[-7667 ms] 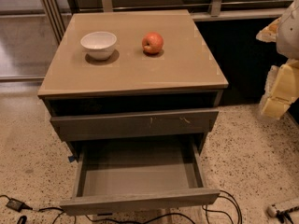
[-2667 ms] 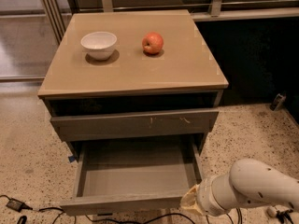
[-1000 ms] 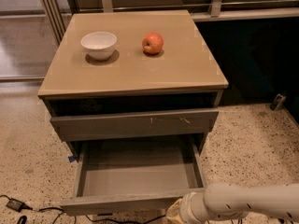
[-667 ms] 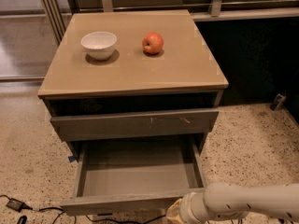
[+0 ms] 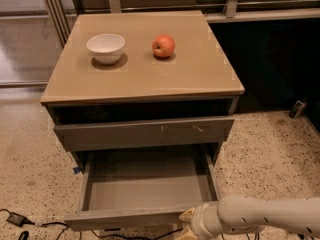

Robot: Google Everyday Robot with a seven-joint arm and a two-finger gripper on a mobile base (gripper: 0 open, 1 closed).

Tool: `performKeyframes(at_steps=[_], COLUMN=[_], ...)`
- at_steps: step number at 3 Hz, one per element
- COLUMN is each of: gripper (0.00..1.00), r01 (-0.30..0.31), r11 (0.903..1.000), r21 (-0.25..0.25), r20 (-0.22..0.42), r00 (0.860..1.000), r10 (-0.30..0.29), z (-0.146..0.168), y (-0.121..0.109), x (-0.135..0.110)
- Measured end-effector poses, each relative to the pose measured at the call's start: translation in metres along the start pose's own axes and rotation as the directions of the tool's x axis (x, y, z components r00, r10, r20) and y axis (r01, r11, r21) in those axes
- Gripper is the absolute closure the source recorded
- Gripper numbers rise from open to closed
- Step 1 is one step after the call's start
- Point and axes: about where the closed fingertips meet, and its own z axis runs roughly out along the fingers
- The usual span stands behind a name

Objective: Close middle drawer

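Camera view, open middle drawer (image 5: 145, 194), gripper (image 5: 188, 225) at its front

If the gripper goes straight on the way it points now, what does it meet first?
Probably the front panel of the middle drawer, near its right-hand end; the gripper, at the picture's bottom edge, points left at it. Depth is unclear.
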Motion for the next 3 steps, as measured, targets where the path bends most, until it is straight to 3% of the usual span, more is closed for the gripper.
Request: performKeyframes(at_steps=[1,2,3], gripper=[0.00,0.19,0.42], r01=[0.021,0.042,0.091], r11=[0.9997,0.9990,0.9947], r21=[0.012,0.013,0.047], r20=[0.022,0.031,0.043], r00=[1.000,0.999,0.995], r10=[-0.021,-0.043,-0.093], z=[0.011,0.030,0.037], y=[-0.015,-0.041,-0.084], x=[-0.009,-0.020,-0.043])
